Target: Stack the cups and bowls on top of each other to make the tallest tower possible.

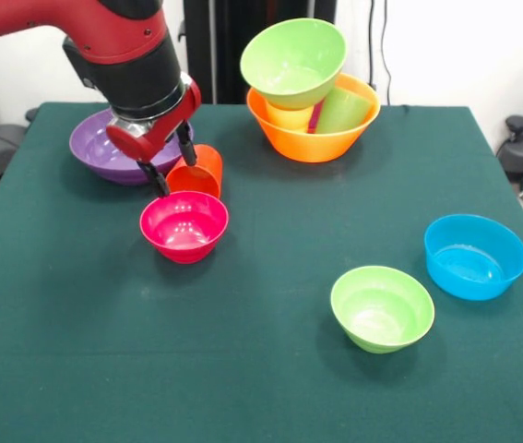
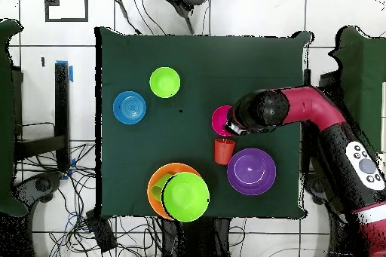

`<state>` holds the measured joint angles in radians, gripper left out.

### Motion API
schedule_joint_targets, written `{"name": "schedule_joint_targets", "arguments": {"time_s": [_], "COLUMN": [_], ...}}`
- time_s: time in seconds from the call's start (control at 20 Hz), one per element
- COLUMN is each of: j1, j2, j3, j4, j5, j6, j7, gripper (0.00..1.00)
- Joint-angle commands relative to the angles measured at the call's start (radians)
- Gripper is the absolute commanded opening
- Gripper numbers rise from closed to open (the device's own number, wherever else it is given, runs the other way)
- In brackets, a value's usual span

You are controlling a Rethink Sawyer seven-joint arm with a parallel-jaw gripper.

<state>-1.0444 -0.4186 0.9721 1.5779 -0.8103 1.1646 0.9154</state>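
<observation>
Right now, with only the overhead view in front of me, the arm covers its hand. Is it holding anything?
Observer: No. The front view shows the hand open and empty, near the orange-red cup.
Operator: Is that cup upright?
Observer: No, it is tilted, close beside the pink-red bowl.
Operator: What lies under the large green bowl?
Observer: It rests tilted on a yellow cup and a light green cup inside the orange bowl, with a sliver of magenta between them.
</observation>
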Motion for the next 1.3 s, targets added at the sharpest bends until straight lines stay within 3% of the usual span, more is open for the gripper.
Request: {"name": "schedule_joint_targets", "arguments": {"time_s": [0.05, 0.85, 1.3], "j1": [0.035, 0.078, 0.080], "j2": [0.033, 0.044, 0.034], "j3": [-0.080, -0.160, -0.176], "j4": [-0.019, -0.042, -0.038], "j5": [-0.027, -0.058, -0.027], "j6": [-0.003, 0.041, 0.040], "j7": [-0.162, -0.147, -0.139], "gripper": [1.00, 1.00, 1.00]}}
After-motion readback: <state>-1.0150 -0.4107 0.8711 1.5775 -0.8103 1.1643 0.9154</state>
